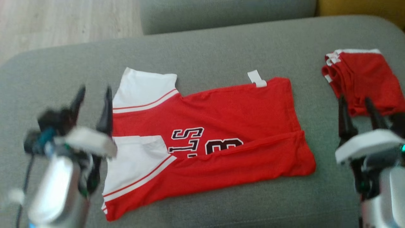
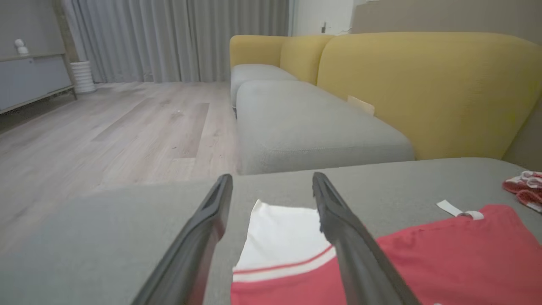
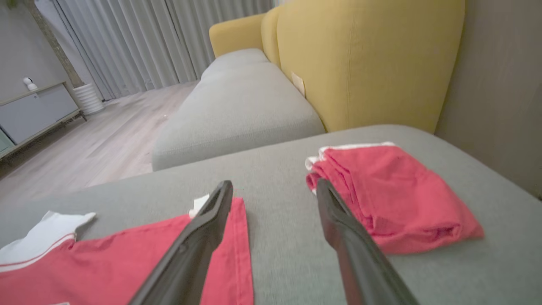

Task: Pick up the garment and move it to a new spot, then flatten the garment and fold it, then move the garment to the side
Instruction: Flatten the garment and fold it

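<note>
Across the grey sofa cushion the red shirt lies spread sideways, with its white sleeves toward the left arm and its hem toward the right arm. Its near long side is already turned up over the lettering. The folding looks partway done, with the far side and the far sleeve not yet brought in.

Both arms hover by the cloth with jaws spread and nothing between them. The left is at the sleeves. The right is beside the hem, close to a second red garment that lies folded further right.

To do the next fold well, I would pinch the far edge at two matched points: one at the sleeve seam and one at the hem corner near the white tag. Lift both ends level, carry them over together, and lay them parallel to the near fold so no slack bunches in the middle. The right arm should steer clear of the other garment.
</note>
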